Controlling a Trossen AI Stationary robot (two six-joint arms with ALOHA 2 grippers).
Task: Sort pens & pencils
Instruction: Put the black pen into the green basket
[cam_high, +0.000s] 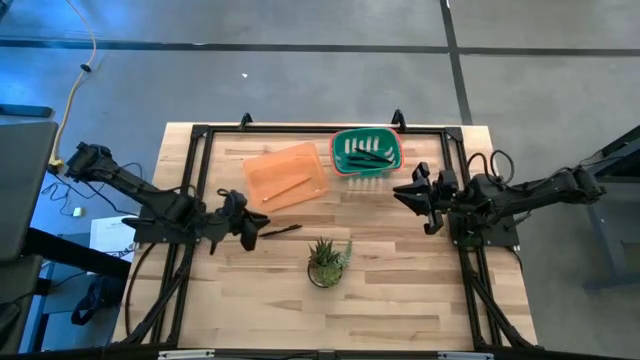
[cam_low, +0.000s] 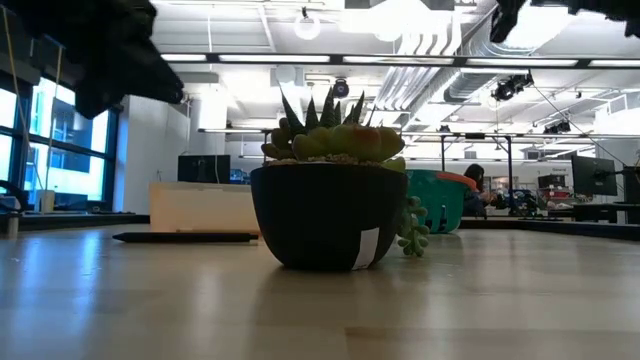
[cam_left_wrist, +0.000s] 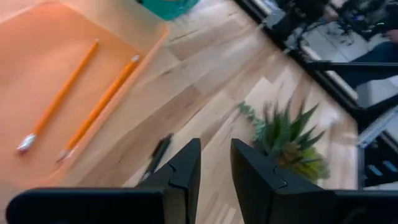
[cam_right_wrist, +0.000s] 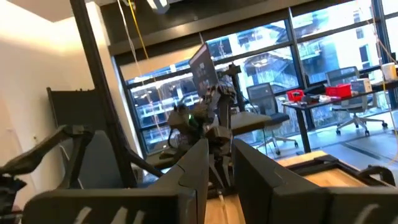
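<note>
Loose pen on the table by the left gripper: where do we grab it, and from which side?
Take the pen around mid-shaft, coming straight down from above with the left gripper, jaws across its length. It lies flat on the bare wooden table, thin and straight, so the ends give little to pinch. The succulent pot sits apart, so it shouldn't block a vertical approach.

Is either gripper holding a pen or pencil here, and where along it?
Nothing is held. The left gripper is open above a thin dark pen on the table; the right gripper is empty.
</note>
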